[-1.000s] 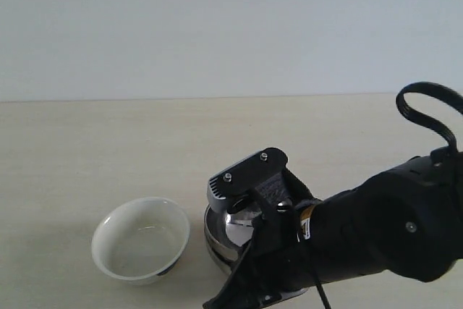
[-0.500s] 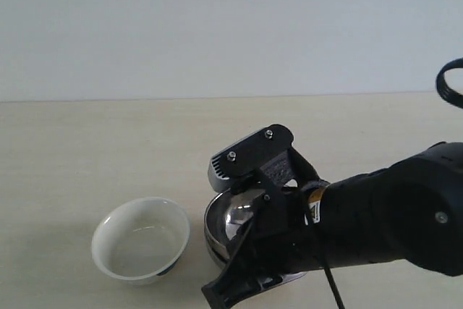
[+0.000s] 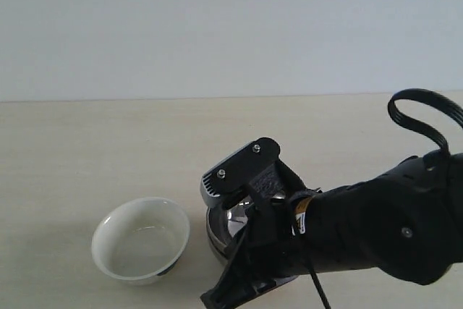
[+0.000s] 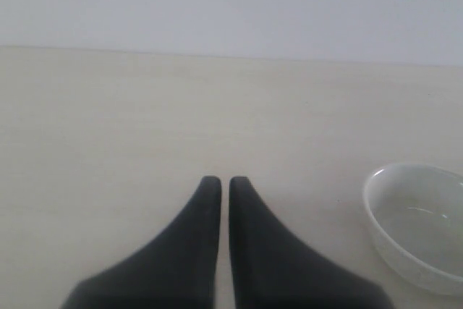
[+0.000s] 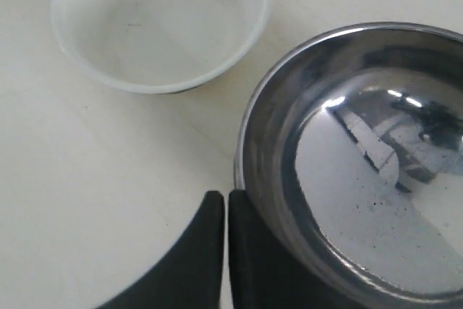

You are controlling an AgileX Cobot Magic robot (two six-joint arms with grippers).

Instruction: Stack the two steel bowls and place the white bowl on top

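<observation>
A shiny steel bowl (image 3: 230,226) sits on the table, mostly covered by my right arm. Its mirror-like inside fills much of the right wrist view (image 5: 362,171). Whether a second steel bowl lies under it I cannot tell. The white bowl (image 3: 142,240) stands upright and empty just left of it, a small gap apart (image 5: 160,23). My right gripper (image 5: 227,197) is shut with nothing between its fingers, its tips up at the steel bowl's rim on the white bowl's side (image 3: 215,297). My left gripper (image 4: 218,181) is shut and empty over bare table, the white bowl (image 4: 418,226) off to one side.
The pale wooden table (image 3: 108,150) runs back to a plain white wall (image 3: 217,27). A black cable loop (image 3: 427,117) arches above my right arm.
My right arm's wrist has shifted slightly left and down over the steel bowl, and its cable loop has swung back into view. Both bowls stay where they were.
</observation>
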